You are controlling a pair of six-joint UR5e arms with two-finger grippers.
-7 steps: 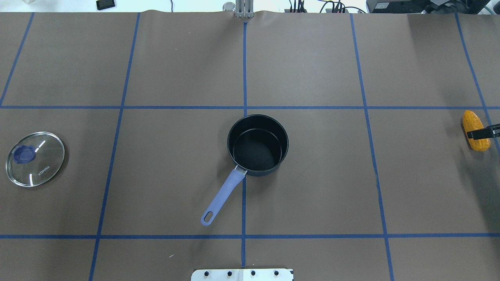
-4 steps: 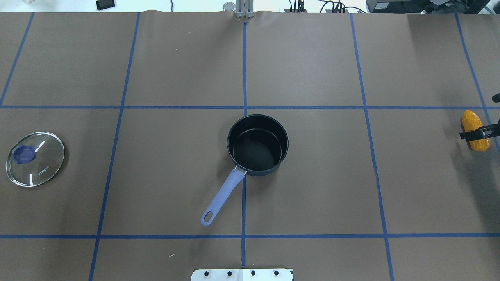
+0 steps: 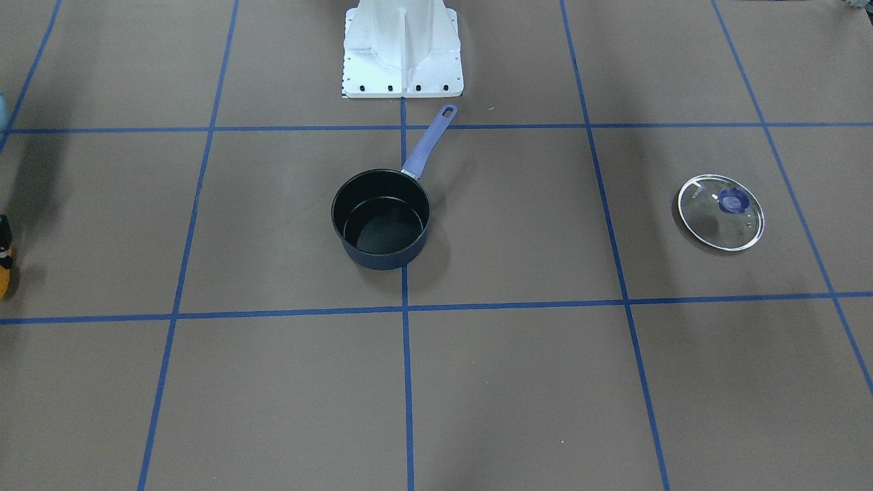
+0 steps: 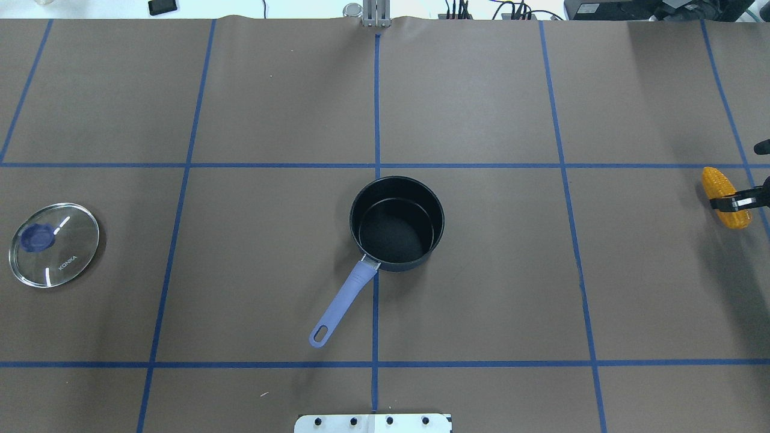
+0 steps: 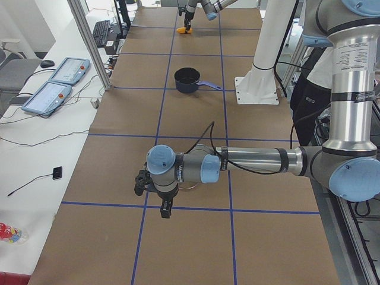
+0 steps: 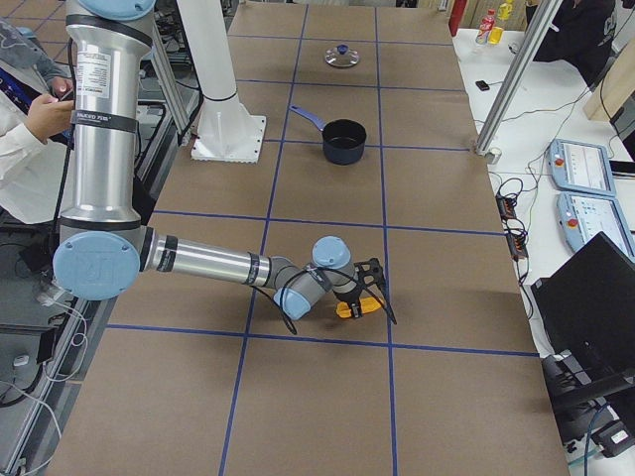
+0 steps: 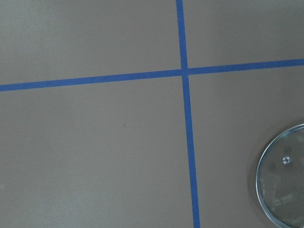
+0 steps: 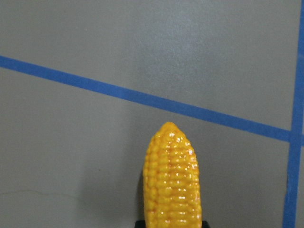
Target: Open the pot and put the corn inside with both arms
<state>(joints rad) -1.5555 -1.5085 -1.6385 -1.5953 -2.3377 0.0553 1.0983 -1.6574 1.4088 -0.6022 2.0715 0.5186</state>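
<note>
Far left: the left arm's black two-finger gripper (image 5: 153, 196) hangs over the brown table with blue tape lines (image 4: 271, 108), near the lid; whether its jaws stand wide or narrow cannot be told. Left: the round clear glass lid with a blue knob (image 4: 54, 245) lies flat on the table, well apart from the saucepan. Centre: the uncovered black saucepan with a lavender handle (image 4: 397, 222) stands upright, its handle pointing toward the robot. Far right: the right arm's black gripper (image 4: 734, 202) is clamped across the yellow-orange corn cob (image 4: 717, 182), well apart from the saucepan.

One pot (image 4: 397, 266), one glass lid (image 4: 54, 245), one corn cob (image 4: 716, 182), and two arms (image 5: 255, 159) (image 6: 208, 260).
</note>
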